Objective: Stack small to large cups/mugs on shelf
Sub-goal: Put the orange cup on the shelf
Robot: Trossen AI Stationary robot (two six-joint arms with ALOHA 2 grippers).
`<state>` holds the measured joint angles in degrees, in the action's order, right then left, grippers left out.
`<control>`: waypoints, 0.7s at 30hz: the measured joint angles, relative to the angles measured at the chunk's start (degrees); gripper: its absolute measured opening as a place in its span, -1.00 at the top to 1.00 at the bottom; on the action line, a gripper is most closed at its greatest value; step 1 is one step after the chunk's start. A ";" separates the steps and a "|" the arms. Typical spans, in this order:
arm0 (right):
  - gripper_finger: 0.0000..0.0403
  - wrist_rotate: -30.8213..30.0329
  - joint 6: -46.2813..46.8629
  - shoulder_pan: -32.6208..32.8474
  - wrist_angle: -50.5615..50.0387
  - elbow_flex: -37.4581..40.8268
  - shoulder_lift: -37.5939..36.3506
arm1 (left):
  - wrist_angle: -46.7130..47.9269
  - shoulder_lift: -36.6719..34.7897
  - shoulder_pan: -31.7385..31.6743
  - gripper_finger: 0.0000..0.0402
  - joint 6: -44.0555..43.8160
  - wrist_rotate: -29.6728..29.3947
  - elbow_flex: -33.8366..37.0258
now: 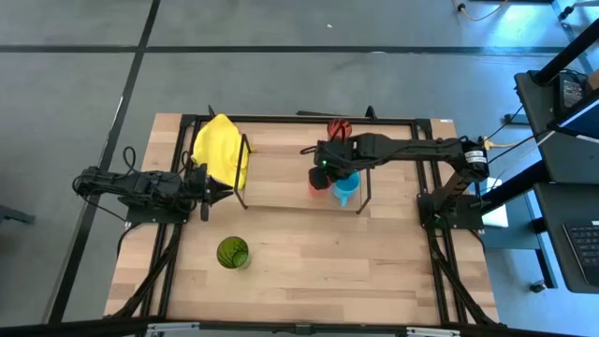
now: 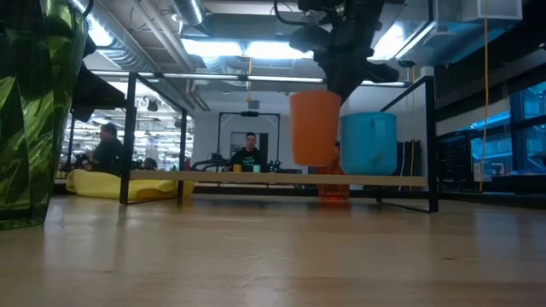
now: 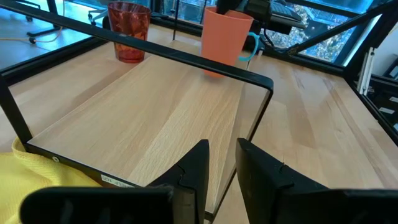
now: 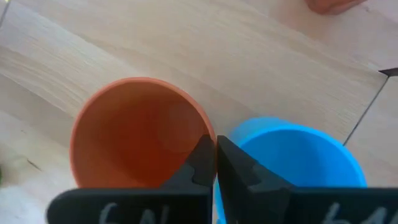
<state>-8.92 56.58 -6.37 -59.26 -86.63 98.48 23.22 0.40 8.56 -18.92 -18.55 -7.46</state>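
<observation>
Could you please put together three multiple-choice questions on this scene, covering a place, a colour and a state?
1. Where does the green tumbler stand?
A. on the shelf
B. on the tabletop, off the shelf
C. inside another cup

2. What colour is the cloth at the shelf's end near the left arm?
A. yellow
B. white
C. blue

3. How is the right gripper?
A. wide open above the table
B. shut on the cloth
C. shut on the orange cup

Answers: B, the high view shows it alone on the bare tabletop; A, bright yellow from above; C, its fingers pinch the cup's rim.
</observation>
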 joint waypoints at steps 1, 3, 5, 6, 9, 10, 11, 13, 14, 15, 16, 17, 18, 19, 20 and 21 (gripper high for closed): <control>0.95 -0.56 -0.03 0.04 -0.35 0.00 0.00 | -0.01 -0.01 -0.01 0.63 0.00 -0.02 0.00; 0.95 -1.61 -0.11 0.02 -0.82 0.00 0.00 | -0.01 0.00 -0.01 0.63 0.00 0.00 0.00; 0.95 -1.85 -0.21 0.00 -0.84 0.00 0.00 | 0.00 -0.01 -0.02 0.63 0.00 -0.02 0.00; 0.95 -1.87 -0.38 0.00 -0.81 0.00 0.00 | 0.00 0.00 -0.01 0.63 0.00 -0.01 0.00; 0.95 -1.95 -1.13 0.00 -0.69 0.00 0.00 | 0.00 0.00 -0.02 0.63 0.00 0.00 0.00; 0.95 -1.97 -1.14 0.00 -0.51 0.00 0.00 | -0.01 0.00 -0.01 0.63 0.00 0.00 0.00; 0.95 -1.99 -1.14 0.00 -0.21 0.00 0.00 | 0.00 0.00 0.00 0.63 0.00 0.00 0.00; 0.95 -2.04 -1.15 0.00 0.47 0.00 0.00 | 0.00 0.00 0.00 0.63 0.00 0.00 0.00; 0.94 -2.09 -1.28 0.00 0.78 0.00 0.00 | 0.00 0.00 -0.01 0.63 0.00 0.00 0.00; 0.93 -2.51 -1.36 0.00 1.25 0.00 0.00 | -0.01 0.00 -0.02 0.63 0.00 -0.01 0.00; 0.91 -3.18 -1.38 0.00 1.67 0.00 0.00 | 0.00 0.00 0.00 0.63 0.00 0.00 0.00; 0.89 -3.69 -1.40 0.00 1.74 0.00 0.00 | 0.00 0.00 0.00 0.63 0.00 0.00 0.00; 0.87 -4.12 -1.41 0.00 1.75 0.00 0.00 | -0.02 0.00 -0.02 0.63 0.00 0.00 0.00; 0.84 -4.29 -1.44 0.00 1.79 0.00 0.00 | -0.02 0.00 -0.02 0.63 0.00 0.00 0.00; 0.82 -4.29 -1.46 0.00 1.76 0.00 0.00 | 0.00 0.00 0.00 0.63 0.00 0.00 0.00; 0.81 -4.31 -1.49 0.00 1.66 0.00 0.00 | -0.01 0.00 -0.01 0.63 0.00 0.00 0.00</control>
<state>-13.23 55.09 -6.37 -57.60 -86.63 98.48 23.21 0.40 8.55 -18.92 -18.55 -7.46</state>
